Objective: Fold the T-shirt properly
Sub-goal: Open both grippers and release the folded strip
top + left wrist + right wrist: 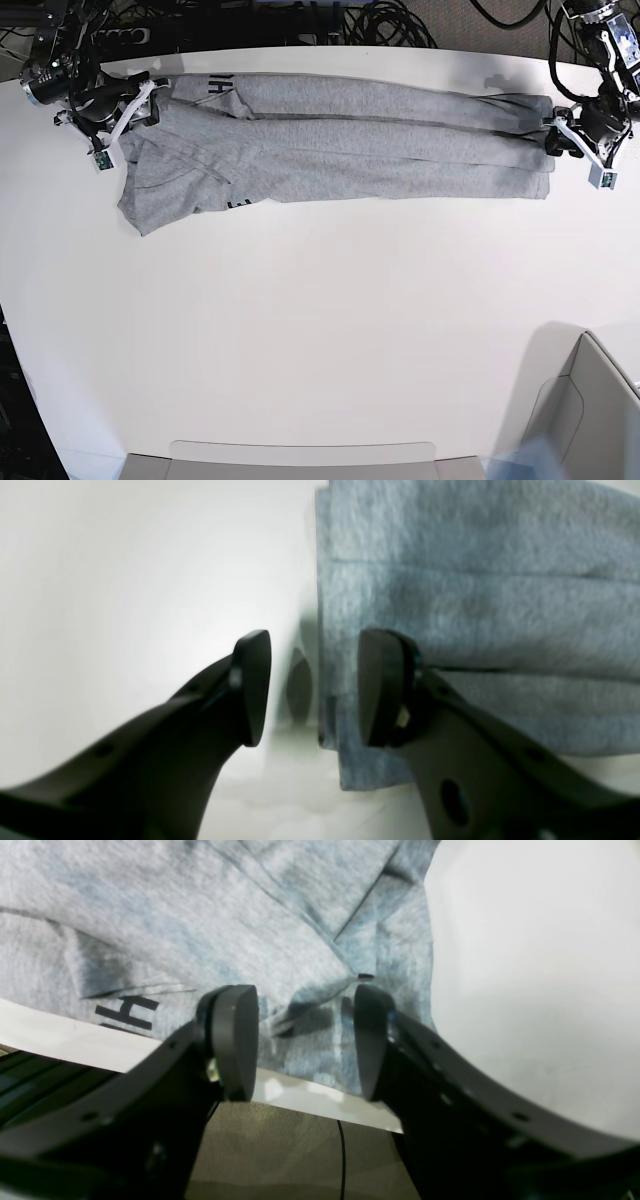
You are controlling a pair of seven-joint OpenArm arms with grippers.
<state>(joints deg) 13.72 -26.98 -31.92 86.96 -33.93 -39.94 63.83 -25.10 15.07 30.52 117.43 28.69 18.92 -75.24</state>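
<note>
The T-shirt (340, 145) lies along the far side of the white bench (320, 330), folded lengthwise into a long narrow band that runs almost the full width of the base view. Its layered folds stack in parallel ridges, and one sleeve fans out toward the near side at the band's left end in that view. Black block letters show at the far edge near that end and again under the sleeve fold.

The left end effector (312, 687) sits at the band's end on the right of the base view, jaws apart, with the stacked cloth edge just beside one finger (382, 687) and nothing between the pads. The picture is blurred, so whether that finger brushes the cloth is hard to say.

The right end effector (305, 1040) is over the other end, near the bench's far edge, jaws spread with grey cloth lying below the gap and not gripped.

Dark cables (380, 20) lie beyond the bench.
</note>
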